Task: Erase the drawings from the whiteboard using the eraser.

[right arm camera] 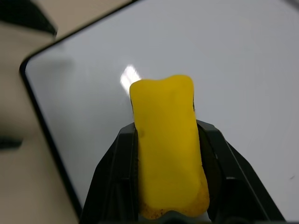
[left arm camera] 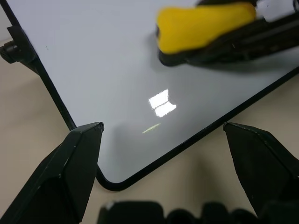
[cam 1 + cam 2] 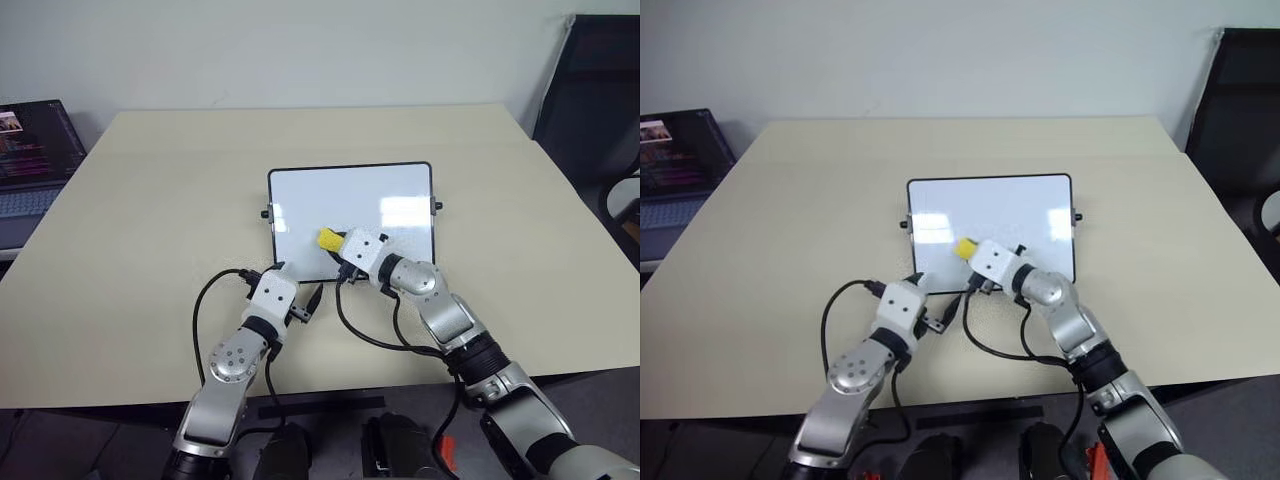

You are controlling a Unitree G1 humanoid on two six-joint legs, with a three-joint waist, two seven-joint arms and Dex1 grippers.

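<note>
At the far left edge of the head view one laptop [image 3: 30, 165] sits on a low surface beside the table; one beige table [image 3: 150, 220] fills the middle, its top bare around the board; lower left of centre, the left gripper [image 3: 297, 292] has its fingers spread wide on either side of the near-left corner of the one whiteboard [image 3: 350, 200], which stands propped up at centre and shows white; just right, the right gripper [image 3: 340, 245] pinches the one yellow eraser [image 3: 329, 239] over the board's lower middle; a pale wall runs behind; one dark chair [image 3: 600, 90] stands upper right.
</note>
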